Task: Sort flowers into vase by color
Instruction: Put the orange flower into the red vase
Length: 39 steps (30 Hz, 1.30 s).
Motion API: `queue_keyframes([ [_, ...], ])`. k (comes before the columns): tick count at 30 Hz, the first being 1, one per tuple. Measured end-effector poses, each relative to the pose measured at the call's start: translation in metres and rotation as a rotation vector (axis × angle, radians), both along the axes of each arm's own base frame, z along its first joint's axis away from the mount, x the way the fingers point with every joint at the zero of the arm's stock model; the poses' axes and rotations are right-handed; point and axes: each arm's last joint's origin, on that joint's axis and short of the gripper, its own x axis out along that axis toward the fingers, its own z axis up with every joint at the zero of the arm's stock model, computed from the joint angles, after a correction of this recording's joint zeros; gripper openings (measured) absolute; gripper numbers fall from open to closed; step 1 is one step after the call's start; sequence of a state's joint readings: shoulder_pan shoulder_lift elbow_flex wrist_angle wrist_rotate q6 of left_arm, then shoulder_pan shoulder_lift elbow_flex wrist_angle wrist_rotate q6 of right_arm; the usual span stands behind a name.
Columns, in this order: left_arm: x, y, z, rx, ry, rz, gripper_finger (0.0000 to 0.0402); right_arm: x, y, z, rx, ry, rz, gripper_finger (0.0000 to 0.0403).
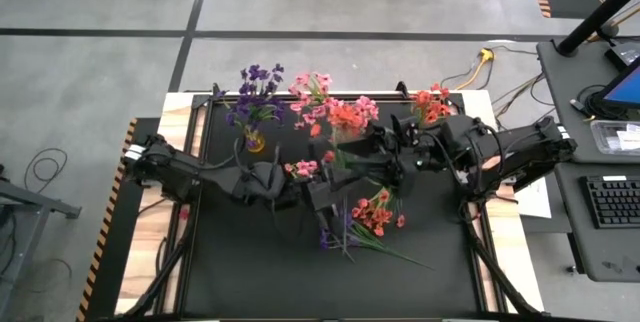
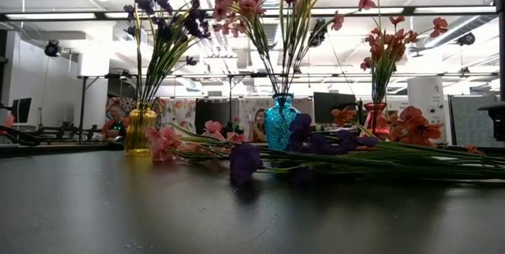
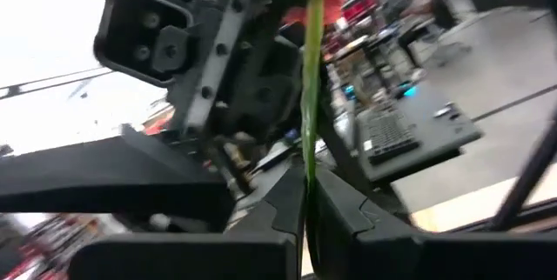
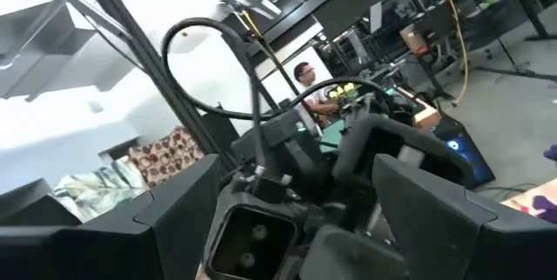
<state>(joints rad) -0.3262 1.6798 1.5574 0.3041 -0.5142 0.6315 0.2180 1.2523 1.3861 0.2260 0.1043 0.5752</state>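
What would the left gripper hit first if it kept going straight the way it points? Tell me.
Most likely the right arm's wrist: it fills the left wrist view just beyond the left gripper, which is shut on a green stem. Depth is unclear, but the high view shows both arms crowded together mid-table.

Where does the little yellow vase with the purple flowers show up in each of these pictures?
High view: the yellow vase sits left of centre, just below its purple flowers in the picture.
Low view: at the far left, standing upright.
Left wrist view: not in it.
Right wrist view: not in it.
Shared landmark: the purple flowers standing in it.
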Motion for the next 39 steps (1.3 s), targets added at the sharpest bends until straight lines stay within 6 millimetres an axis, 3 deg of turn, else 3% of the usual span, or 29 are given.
queue_keyframes([
  [9, 0.017, -0.004, -0.021, 0.043, 0.05, -0.191, 0.0, 0.002, 0.0, 0.0, -0.051, -0.017, -0.015, 0.029],
  [27, 0.023, 0.015, -0.017, 0.027, 0.011, -0.1, 0.0, -0.007, 0.021, 0.008, -0.184, -0.142, 0.231, 0.0286],
  [39, 0.023, 0.011, -0.028, -0.052, 0.097, -0.166, 0.0, -0.008, 0.021, 0.007, -0.273, -0.14, 0.173, 0.0313],
])
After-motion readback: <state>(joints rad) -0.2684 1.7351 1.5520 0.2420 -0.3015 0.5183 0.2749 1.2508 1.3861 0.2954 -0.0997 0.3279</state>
